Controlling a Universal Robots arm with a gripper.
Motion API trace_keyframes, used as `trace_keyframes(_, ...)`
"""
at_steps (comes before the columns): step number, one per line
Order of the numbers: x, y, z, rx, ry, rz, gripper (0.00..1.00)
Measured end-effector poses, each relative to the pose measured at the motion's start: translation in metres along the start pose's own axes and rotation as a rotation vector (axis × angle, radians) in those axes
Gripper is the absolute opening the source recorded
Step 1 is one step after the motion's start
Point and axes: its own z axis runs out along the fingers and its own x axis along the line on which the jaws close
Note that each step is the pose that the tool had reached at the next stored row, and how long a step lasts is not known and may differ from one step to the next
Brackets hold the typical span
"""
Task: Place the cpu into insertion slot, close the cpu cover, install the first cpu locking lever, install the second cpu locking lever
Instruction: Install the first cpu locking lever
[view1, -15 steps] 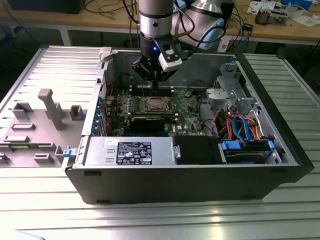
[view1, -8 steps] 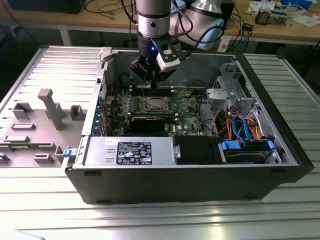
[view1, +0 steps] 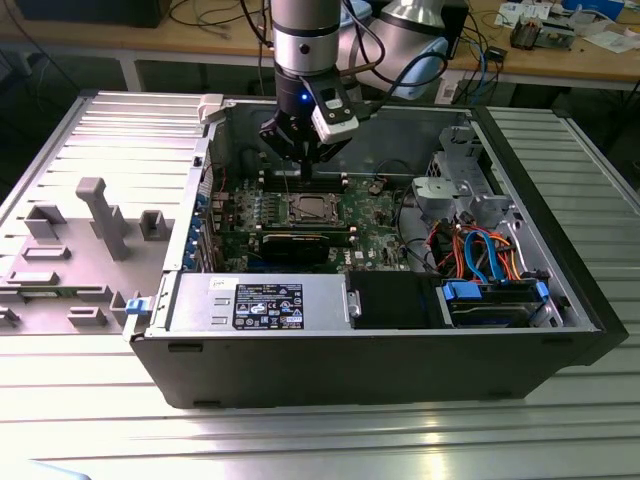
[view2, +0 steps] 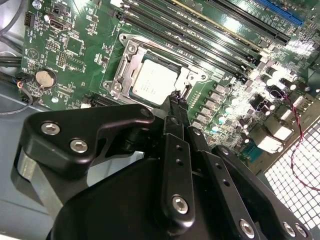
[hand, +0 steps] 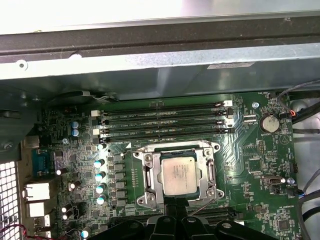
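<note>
One chip (hand: 179, 172): seated flat in socket (hand: 141, 200), with metal cover (hand: 152, 172) down around it.
Handling: light, stiff, likely fragile underneath; best held by edges only.
Gripper (view2: 176, 96): closed, apparently empty, tip hovering above socket.
Arm (view1: 303, 40): vertical, reaching down into open computer case (view1: 330, 360).
</note>
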Motion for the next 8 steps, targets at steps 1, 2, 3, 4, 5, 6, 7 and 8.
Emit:
trace_keyframes(1,0.0000,0.0000,0.0000,-0.0001,0.0000,0.000,0.11)
trace_keyframes(2,0.0003,0.0000,0.0000,0.0000,0.0000,0.000,0.11)
trace_keyframes(3,0.0012,-0.0001,-0.0001,0.0000,0.0001,0.000,0.11)
trace_keyframes(4,0.0020,-0.0002,-0.0001,-0.0002,-0.0001,0.000,0.11)
trace_keyframes(5,0.0021,-0.0002,-0.0001,0.0000,0.0000,0.000,0.11)
trace_keyframes(6,0.0021,-0.0002,-0.0001,0.0000,0.0000,0.000,0.11)
trace_keyframes(7,0.0022,-0.0002,-0.0001,0.0000,0.0000,0.000,0.11)
trace_keyframes(8,0.0042,-0.0003,-0.0002,0.0000,0.0001,0.000,0.11)
